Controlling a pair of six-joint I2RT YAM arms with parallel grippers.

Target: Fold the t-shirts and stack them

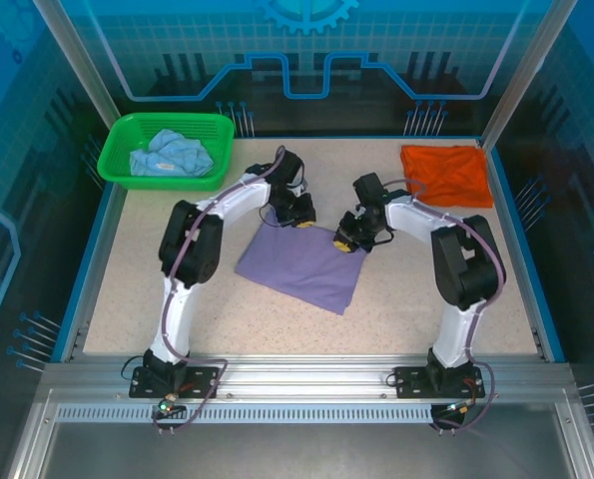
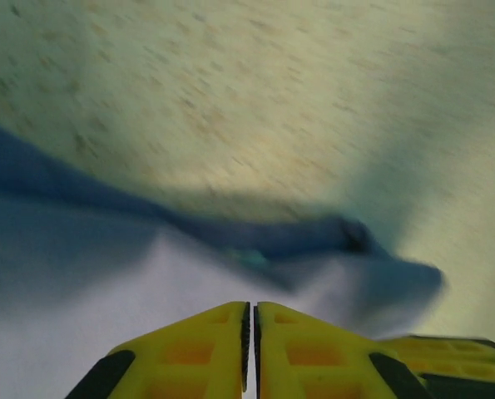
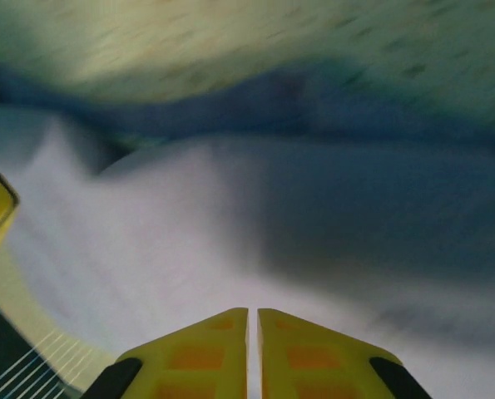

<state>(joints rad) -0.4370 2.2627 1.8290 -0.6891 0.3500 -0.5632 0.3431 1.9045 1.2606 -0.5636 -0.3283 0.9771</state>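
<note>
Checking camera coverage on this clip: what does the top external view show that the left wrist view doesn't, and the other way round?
Top external: the whole layout. The light blue shirt is bunched in the green basket at the far left. The orange shirt lies flat in the far right corner. The left gripper and right gripper sit at the far edge of the purple shirt.
Left wrist: a blurred close-up of its yellow fingers pressed together, with the cloth's rumpled edge just ahead.
Shared: the purple shirt, the left gripper and the speckled table.

Green basket (image 1: 177, 119) far-left corner; speckled table (image 1: 426, 289).
</note>
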